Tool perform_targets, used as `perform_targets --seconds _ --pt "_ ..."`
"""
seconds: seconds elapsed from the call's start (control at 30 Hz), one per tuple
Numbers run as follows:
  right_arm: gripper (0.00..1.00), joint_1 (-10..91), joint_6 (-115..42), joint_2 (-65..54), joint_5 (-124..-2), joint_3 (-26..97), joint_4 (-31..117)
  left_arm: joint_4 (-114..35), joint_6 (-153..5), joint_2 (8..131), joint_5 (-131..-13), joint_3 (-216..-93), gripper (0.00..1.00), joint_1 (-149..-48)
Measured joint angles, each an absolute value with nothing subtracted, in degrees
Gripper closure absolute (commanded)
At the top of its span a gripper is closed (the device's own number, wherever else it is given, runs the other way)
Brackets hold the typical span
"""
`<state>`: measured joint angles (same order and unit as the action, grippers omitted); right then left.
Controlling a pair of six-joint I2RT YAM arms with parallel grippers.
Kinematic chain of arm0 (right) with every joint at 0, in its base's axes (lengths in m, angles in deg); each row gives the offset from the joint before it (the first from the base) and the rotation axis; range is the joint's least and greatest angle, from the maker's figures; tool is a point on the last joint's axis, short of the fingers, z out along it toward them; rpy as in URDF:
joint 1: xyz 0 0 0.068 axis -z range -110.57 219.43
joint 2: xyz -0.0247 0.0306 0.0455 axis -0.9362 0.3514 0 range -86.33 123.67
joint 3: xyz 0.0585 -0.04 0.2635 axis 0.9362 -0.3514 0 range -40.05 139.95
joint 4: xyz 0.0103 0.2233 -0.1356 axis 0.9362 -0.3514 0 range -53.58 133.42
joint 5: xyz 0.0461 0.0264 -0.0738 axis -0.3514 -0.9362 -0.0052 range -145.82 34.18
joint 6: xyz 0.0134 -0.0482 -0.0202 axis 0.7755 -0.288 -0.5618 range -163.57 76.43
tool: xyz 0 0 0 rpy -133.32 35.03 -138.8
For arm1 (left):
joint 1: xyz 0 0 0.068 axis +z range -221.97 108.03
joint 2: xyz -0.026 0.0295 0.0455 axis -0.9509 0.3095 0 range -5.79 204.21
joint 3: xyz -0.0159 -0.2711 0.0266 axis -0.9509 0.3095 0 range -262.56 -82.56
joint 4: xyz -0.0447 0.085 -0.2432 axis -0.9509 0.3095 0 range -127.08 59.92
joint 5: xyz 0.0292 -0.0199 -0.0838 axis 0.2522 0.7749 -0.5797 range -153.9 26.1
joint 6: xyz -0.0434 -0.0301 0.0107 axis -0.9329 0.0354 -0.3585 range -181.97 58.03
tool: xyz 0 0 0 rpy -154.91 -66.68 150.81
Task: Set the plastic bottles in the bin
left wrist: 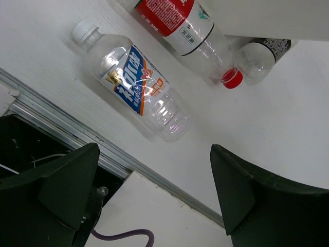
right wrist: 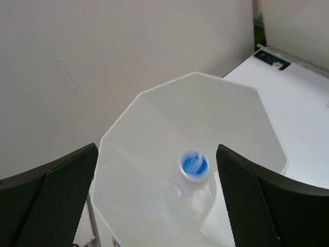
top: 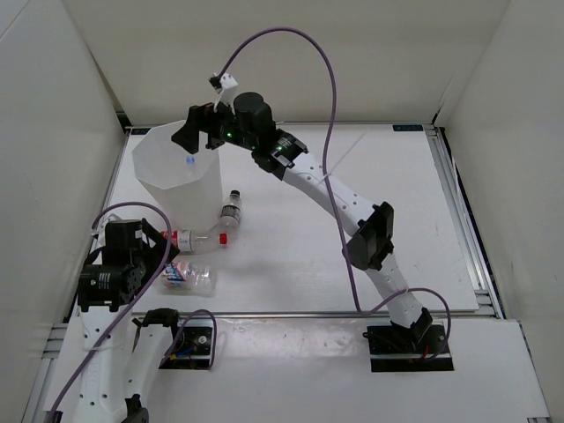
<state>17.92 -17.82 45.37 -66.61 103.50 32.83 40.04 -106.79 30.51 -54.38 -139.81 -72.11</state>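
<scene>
In the far-left corner of the counter [top: 397, 220], upright: the bin [top: 176, 189], with 1 blue-capped bottle [right wrist: 194, 164] inside, blurred. Right above the bin's mouth: the right pincer [right wrist: 157, 149], released, gripping nothing. Toward the near-left corner: the left pincer [left wrist: 154, 148], likewise released, over the multicoloured bottle [left wrist: 136, 85] lying flat. Close by the bin's near side, 2 more lying down: the red-label bottle [left wrist: 172, 15], red cap just beside the dark-label bottle [left wrist: 257, 59].
</scene>
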Motion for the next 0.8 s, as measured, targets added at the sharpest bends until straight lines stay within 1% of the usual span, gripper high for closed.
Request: perform_targets --seconds 0.07,0.2,0.33,0.47,0.63,0.8 --pt "0.01 17.7 -20.0 43.5 -64.0 102.6 32.9 40.1 -107.0 30.5 -54.4 -139.8 0.00 -72.1" --pt "0.01 18.1 -22.6 35.1 -58.9 98.6 30.0 39.7 -109.6 29.7 -54.3 -138.0 0.00 -72.1" --pt "0.01 18.8 -24.2 25.2 -55.7 97.7 26.2 39.6 -115.6 29.0 -54.1 -131.2 0.00 -72.1" --pt "0.01 18.6 -25.1 17.6 -55.4 97.8 22.2 37.0 -121.0 28.0 -54.2 -123.2 0.00 -72.1" --pt "0.01 17.1 -26.7 12.4 -55.6 94.9 16.7 28.3 -125.0 26.0 -52.5 -117.0 0.00 -72.1" --pt "0.01 15.9 -27.7 11.8 -55.6 92.6 9.9 19.0 -127.3 28.5 -51.2 -110.4 0.00 -72.1"
